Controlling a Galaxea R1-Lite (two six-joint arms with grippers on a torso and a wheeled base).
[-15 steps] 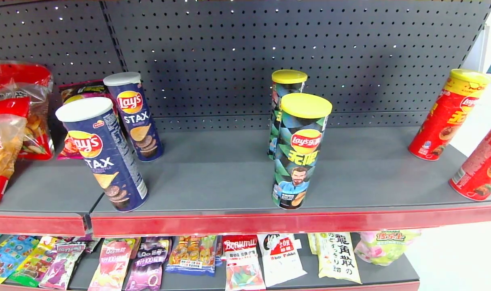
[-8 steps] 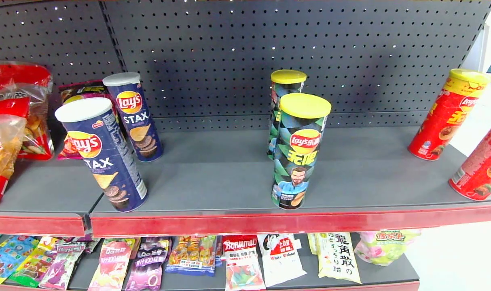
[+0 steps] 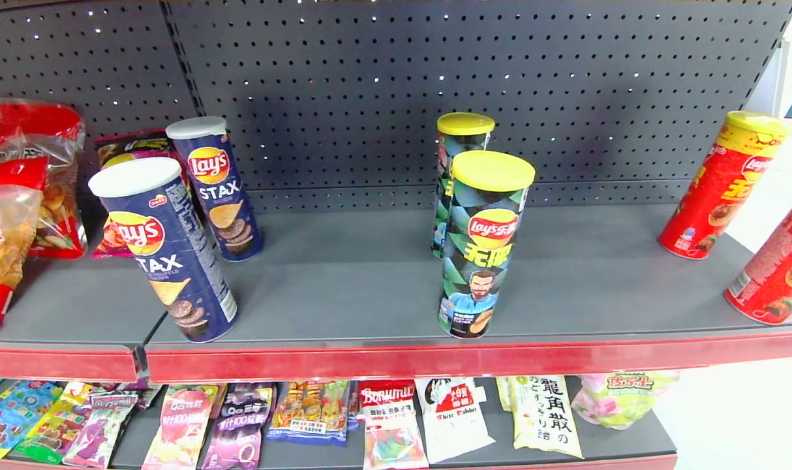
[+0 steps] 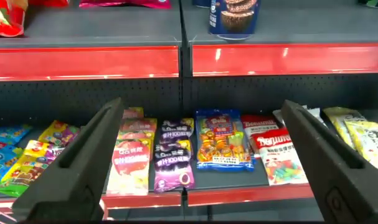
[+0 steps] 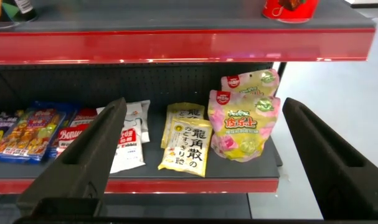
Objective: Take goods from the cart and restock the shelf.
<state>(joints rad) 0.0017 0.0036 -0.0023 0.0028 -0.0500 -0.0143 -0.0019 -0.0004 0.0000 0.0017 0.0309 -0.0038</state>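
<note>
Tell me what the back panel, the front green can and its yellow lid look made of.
Back panel: likely painted metal, matte dark grey, regular punched holes. Front green can: probably printed cardboard, slightly glossy wrap. Yellow lid: seems plastic, smooth with a moulded rim.

Dark pegboard [image 3: 344, 78] at the back. Underneath, flat candy packets [image 3: 389, 418] lie in a row, some overlapping. Two pink-green pouches [image 5: 245, 121] stand at the row's right end. Pale floor [image 3: 735, 418] beyond them.

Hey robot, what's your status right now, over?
Left gripper open, empty. Right gripper open, empty. Shelf has free space between cans. Nothing in the way.
</note>
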